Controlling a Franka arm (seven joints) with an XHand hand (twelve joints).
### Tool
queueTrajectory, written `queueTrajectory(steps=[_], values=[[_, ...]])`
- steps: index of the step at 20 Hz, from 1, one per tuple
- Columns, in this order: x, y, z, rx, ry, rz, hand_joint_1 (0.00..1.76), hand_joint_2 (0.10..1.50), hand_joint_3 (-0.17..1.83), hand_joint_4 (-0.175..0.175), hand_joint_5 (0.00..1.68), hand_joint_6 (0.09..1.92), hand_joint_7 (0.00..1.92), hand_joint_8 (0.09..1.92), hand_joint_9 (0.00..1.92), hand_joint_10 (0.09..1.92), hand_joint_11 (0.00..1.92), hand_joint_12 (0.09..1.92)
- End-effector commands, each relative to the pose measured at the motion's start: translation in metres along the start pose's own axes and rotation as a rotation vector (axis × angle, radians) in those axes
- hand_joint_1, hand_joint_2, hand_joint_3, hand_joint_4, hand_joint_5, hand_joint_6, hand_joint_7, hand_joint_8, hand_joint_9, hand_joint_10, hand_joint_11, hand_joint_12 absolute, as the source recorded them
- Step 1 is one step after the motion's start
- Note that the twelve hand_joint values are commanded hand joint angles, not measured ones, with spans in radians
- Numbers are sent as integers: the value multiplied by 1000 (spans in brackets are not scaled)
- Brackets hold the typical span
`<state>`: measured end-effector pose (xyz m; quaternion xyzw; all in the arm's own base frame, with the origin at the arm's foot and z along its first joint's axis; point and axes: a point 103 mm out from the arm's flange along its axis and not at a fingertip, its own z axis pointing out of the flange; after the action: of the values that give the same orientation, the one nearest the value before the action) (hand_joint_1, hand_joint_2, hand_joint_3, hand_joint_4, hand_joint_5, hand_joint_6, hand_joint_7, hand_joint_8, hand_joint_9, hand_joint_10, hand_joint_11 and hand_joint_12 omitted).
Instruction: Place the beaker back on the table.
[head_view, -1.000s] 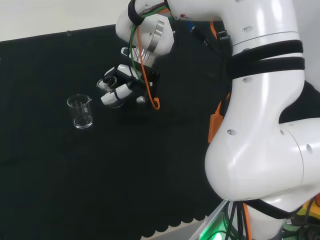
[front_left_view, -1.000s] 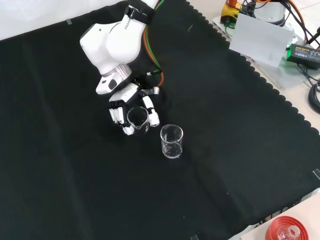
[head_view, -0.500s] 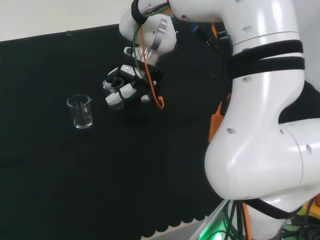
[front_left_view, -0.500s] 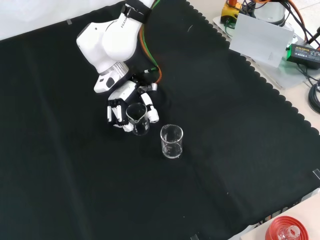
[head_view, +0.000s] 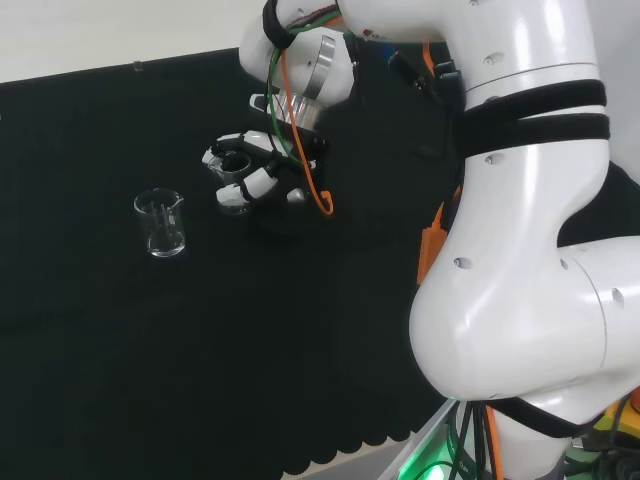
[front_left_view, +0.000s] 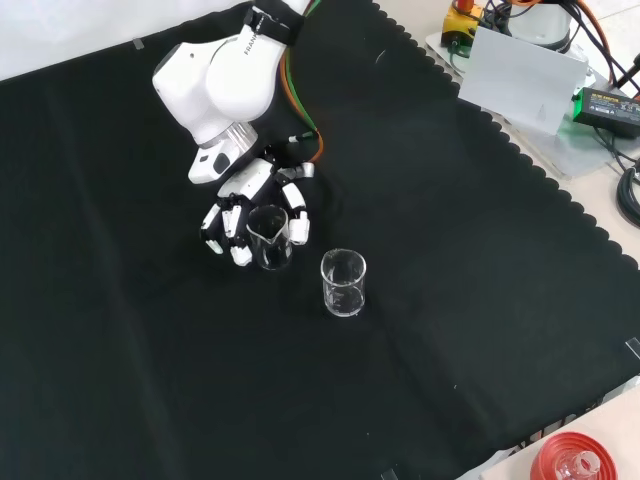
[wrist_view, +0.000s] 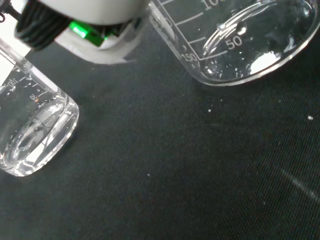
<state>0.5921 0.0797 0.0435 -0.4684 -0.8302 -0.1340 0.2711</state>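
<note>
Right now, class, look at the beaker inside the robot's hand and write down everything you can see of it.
The beaker is small, clear glass or plastic, with a pouring spout on its rim. It looks empty and stands about upright. The hand curls round it, with white-tipped fingers on one side and another digit on the other. Whether its base touches the black cloth cannot be told. A second beaker stands free nearby, apart from it.

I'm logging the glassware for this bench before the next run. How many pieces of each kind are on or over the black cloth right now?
Clear glass beaker held in the black and white hand: 1
Clear glass beaker standing free on the black cloth: 1
Total: 2 beakers
</note>
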Motion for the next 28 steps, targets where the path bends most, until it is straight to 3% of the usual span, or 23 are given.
queueTrajectory(steps=[1,5,16,17,19,22,23,28], values=[[4,-1,6,28,-40,-13,881,539,516,-54,384,569,728,87,756,87,2,1328],[5,-1,4,8,-26,-9,860,542,474,-55,373,464,655,87,681,87,0,1254],[9,-35,-38,-51,-24,24,792,576,357,-56,362,259,493,87,540,87,0,1110],[11,-34,-40,-66,4,31,776,574,351,-56,362,252,491,87,538,87,0,1105],[32,-28,-33,-45,-63,44,752,582,319,-57,369,227,488,87,536,87,0,1092],[36,-28,-31,-40,-71,43,738,587,301,-58,371,213,488,87,537,87,0,1087],[38,-30,-30,-31,-168,93,736,588,299,-58,371,211,488,87,537,87,0,1087],[50,-67,-65,-108,-102,70,730,592,294,-59,370,205,491,87,541,87,0,1087]])
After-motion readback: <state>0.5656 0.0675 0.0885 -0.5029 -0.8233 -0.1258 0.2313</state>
